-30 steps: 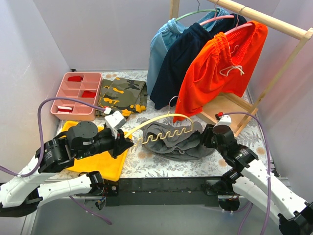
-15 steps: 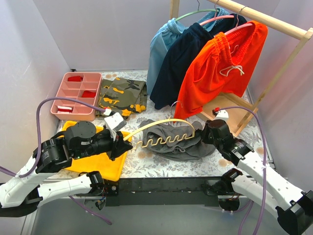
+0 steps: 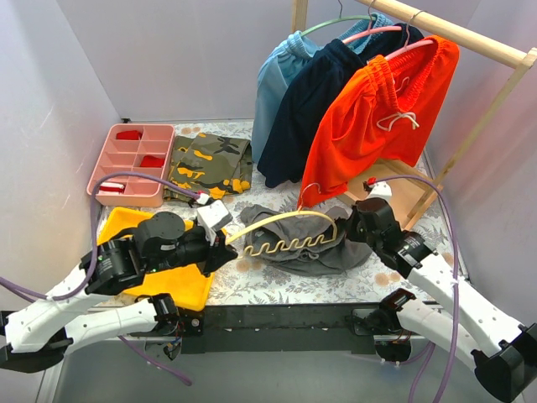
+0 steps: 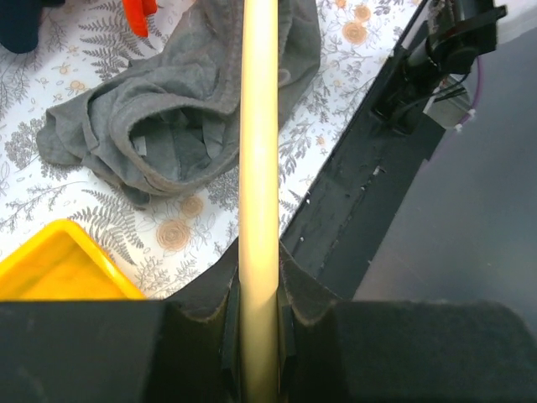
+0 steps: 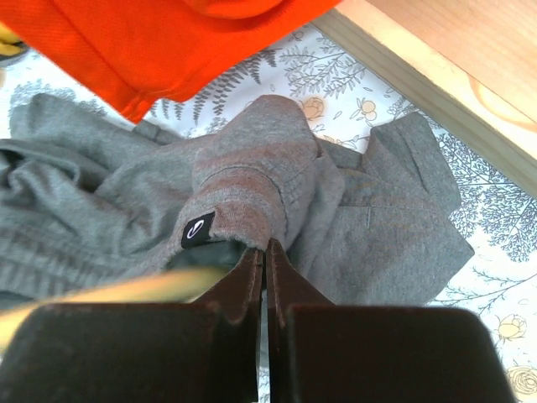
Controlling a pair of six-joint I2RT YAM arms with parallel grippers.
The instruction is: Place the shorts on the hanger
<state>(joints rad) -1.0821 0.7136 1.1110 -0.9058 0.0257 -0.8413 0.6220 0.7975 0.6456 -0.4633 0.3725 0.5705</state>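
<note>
Top external: left fingers [image 4: 205,312], clamping the hanger [image 4: 258,126], hold it over the table; right fingers [image 5: 243,281] pinch the shorts [image 3: 312,253].

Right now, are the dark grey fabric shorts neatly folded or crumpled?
Crumpled. The dark grey fabric shorts lie in a wrinkled, bunched heap, with no flat, squared edges in any view.

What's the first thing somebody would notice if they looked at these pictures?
Probably the bright orange shorts, hanging on the wooden rack at the back right. Next, in the middle of the table, the left gripper holds a cream hanger with a wavy bar over the crumpled grey shorts. The right gripper pinches a fold of them.
</note>
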